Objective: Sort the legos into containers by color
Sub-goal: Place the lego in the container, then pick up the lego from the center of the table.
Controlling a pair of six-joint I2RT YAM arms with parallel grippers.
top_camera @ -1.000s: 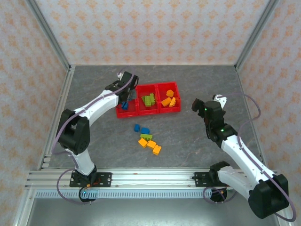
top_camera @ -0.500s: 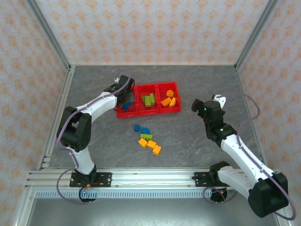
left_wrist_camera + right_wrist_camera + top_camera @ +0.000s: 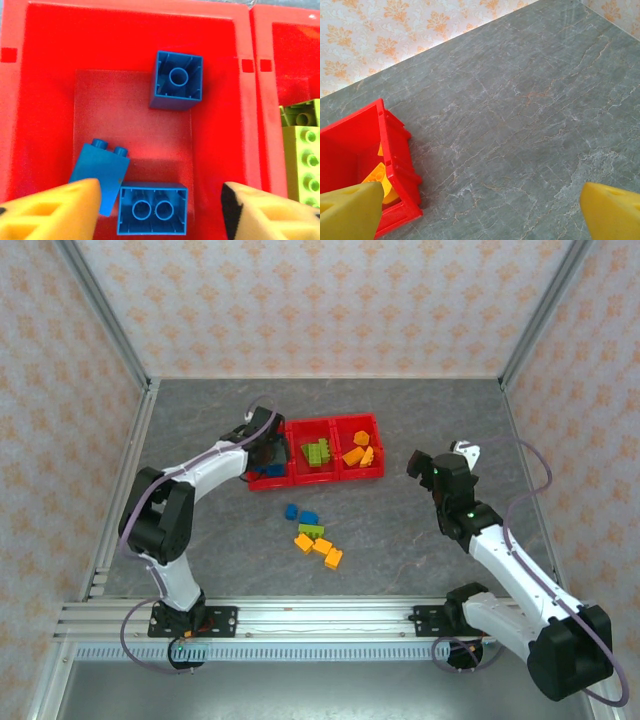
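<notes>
Watching from beside the bench (image 3: 400, 410), I'd judge the legos (image 3: 318, 537) to be light, stiff little things of hard, smooth plastic, not fragile but apt to skid or twist if pinched on a corner; the sound hold is across two flat opposite walls, low on the body, with the studs left alone. Six of them lie loose in a close cluster about the middle of the bench, between the containers (image 3: 335, 478) and the near edge, blue ones nearer the tray, a green one in the midst, orange ones nearest the arms; several touch, so an outer brick looks the easier pick. The containers stand in a row toward the far edge, a little left of middle; the middle bin holds green bricks (image 3: 318, 453), the right bin orange bricks (image 3: 358, 454). The left pincer (image 3: 160, 190) hangs over the left bin (image 3: 125, 11), its fingers spread and clamping nothing; beneath it lie three blue bricks (image 3: 176, 81), one tilted just beside a fingertip. The right pincer (image 3: 480, 200) hovers above bare bench near the tray's right end, spread wide and empty.
</notes>
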